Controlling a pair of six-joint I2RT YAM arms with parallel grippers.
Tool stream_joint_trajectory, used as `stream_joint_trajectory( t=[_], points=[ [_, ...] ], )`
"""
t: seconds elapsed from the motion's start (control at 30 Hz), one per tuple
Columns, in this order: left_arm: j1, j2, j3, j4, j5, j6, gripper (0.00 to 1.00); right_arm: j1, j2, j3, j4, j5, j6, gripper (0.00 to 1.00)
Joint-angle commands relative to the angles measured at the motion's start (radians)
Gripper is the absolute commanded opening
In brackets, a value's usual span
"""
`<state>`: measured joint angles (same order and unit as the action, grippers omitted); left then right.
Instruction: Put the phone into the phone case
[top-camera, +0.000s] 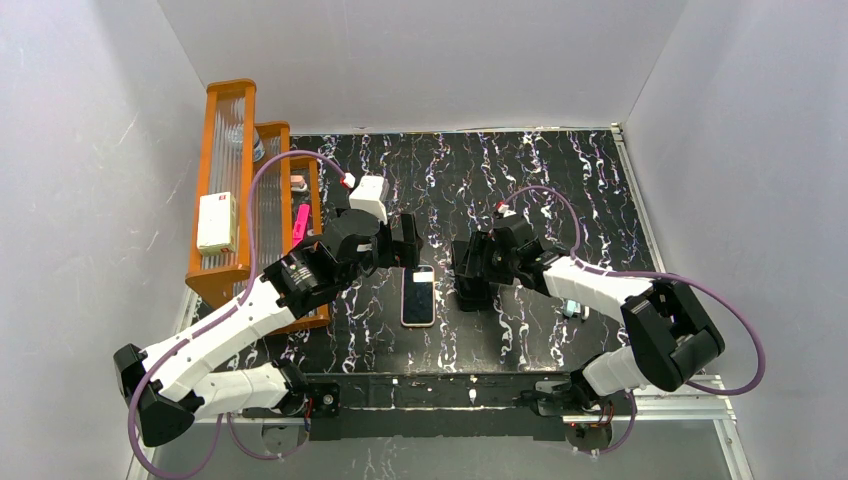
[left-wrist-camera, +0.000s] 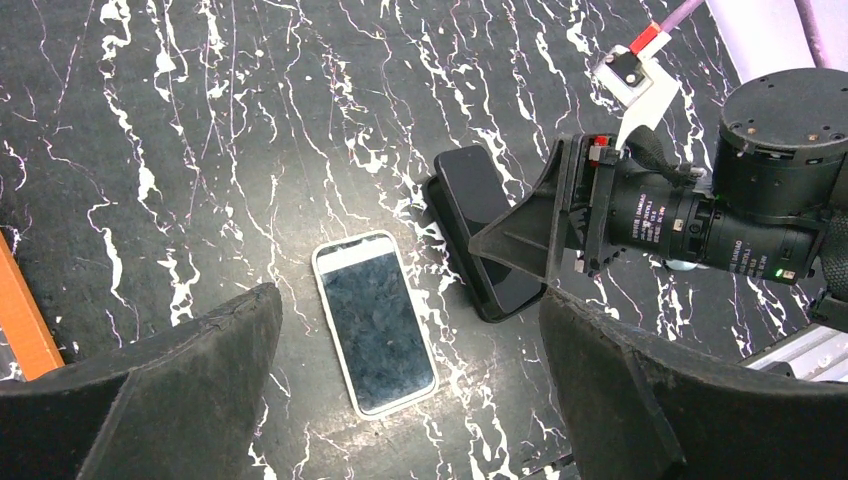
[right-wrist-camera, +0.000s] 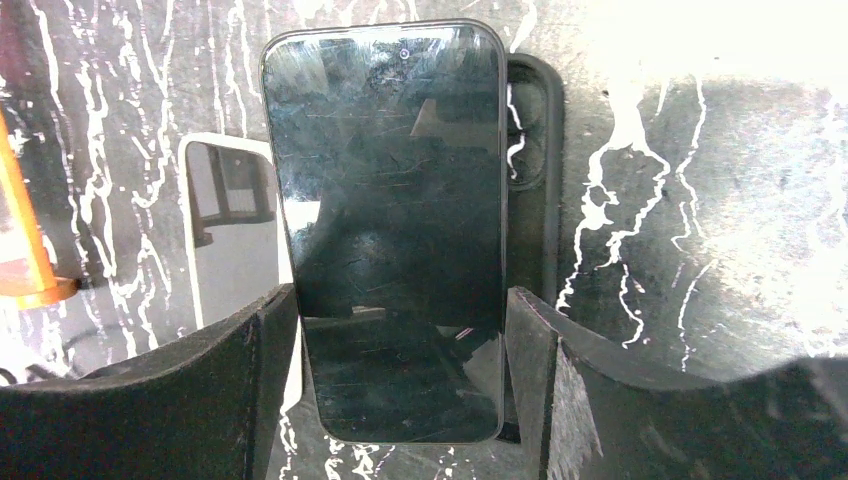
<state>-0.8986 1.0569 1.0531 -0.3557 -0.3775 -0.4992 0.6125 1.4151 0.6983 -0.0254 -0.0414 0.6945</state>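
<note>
My right gripper (right-wrist-camera: 390, 320) is shut on the phone (right-wrist-camera: 385, 200), a slim glossy black slab gripped by its long edges near the lower end. In the right wrist view the phone (left-wrist-camera: 478, 195) hangs just over an all-black case piece (left-wrist-camera: 437, 200) lying on the mat; the piece's camera cutout (right-wrist-camera: 530, 130) shows behind the phone. The phone case (top-camera: 418, 297), with a pale pink rim (left-wrist-camera: 355, 240), lies flat to the left with a screen showing inside it. My left gripper (left-wrist-camera: 408, 300) hovers open above it, touching nothing.
An orange rack (top-camera: 235, 200) stands along the left wall and holds a white box (top-camera: 217, 222) and a pink item (top-camera: 300, 222). A small pale object (top-camera: 572, 308) lies by the right arm. White walls close in the black marbled mat (top-camera: 560, 180).
</note>
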Motion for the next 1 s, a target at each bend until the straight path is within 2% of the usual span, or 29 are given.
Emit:
stream_joint_trajectory(
  t=[0.0, 0.57, 0.97],
  points=[
    [-0.003, -0.007, -0.014, -0.002, -0.011, -0.008, 0.98, 0.020, -0.009, -0.001, 0.036, 0.085, -0.023, 0.44],
    [-0.002, 0.027, -0.030, 0.021, 0.004, -0.042, 0.98, 0.067, 0.027, 0.029, -0.076, 0.168, -0.055, 0.50],
    [-0.002, 0.066, -0.017, 0.030, 0.012, -0.045, 0.98, 0.078, -0.003, 0.028, -0.107, 0.204, -0.052, 0.63]
  ],
)
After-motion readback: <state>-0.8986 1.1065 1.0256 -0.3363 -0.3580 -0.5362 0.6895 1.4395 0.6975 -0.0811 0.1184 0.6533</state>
